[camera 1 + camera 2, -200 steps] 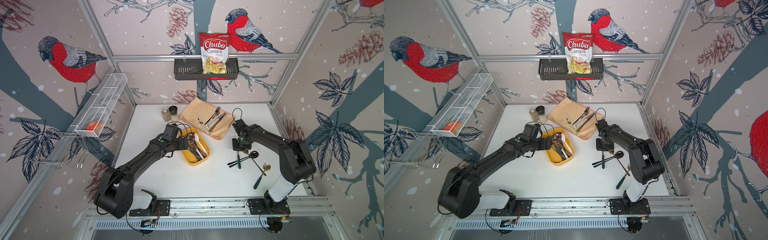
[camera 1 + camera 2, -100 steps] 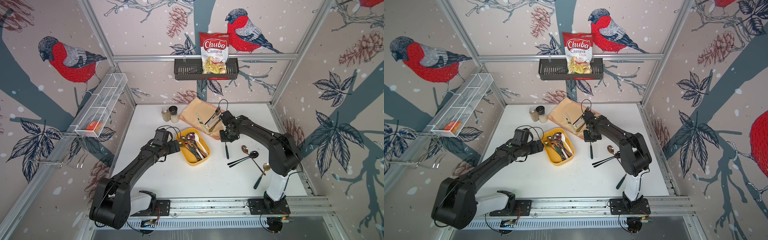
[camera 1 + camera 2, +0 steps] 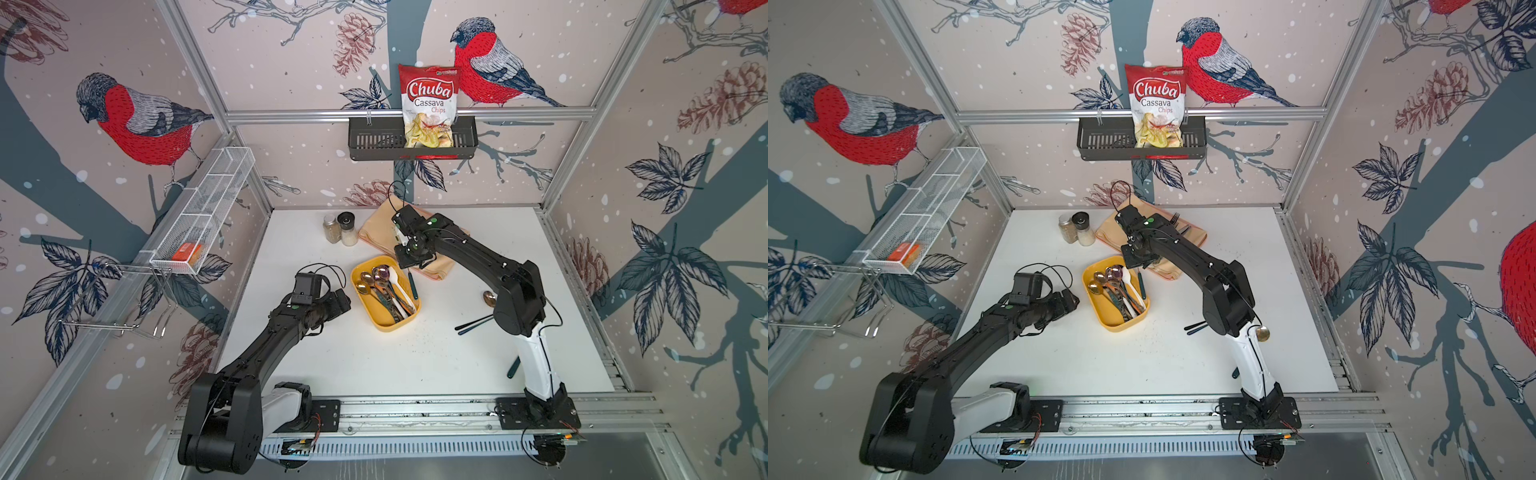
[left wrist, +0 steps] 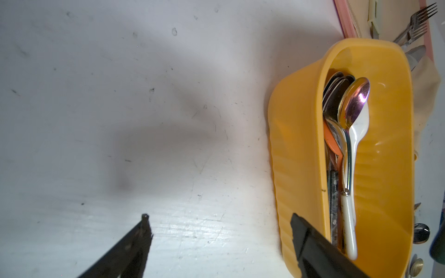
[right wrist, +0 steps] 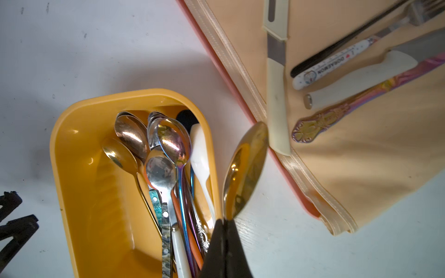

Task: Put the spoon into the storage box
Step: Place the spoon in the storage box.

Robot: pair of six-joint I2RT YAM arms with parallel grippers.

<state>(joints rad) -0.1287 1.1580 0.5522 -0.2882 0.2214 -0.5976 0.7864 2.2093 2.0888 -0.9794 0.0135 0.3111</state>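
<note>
The right gripper (image 5: 225, 222) has its fingers (image 5: 216, 243) pressed tight on the neck of the gold spoon (image 5: 245, 168). The shiny bowl sticks out in front of them. The spoon is not over the storage box (image 5: 96, 204) yet. It hangs just beside the box's long side. Under it is the bare strip of worktop (image 5: 277, 240) between the box and the peach cloth (image 5: 361, 168), on the half nearer the far edge.

To do this step well, the arm should slide the spoon sideways until all of it is above the box. Then it should turn the spoon to lie the same way as the other spoons (image 5: 168, 144), go low, and only then let go. A drop from here would likely hit the rim.

The left gripper (image 4: 219, 217) hangs on the box's other side, fingers spread wide, holding nothing.
</note>
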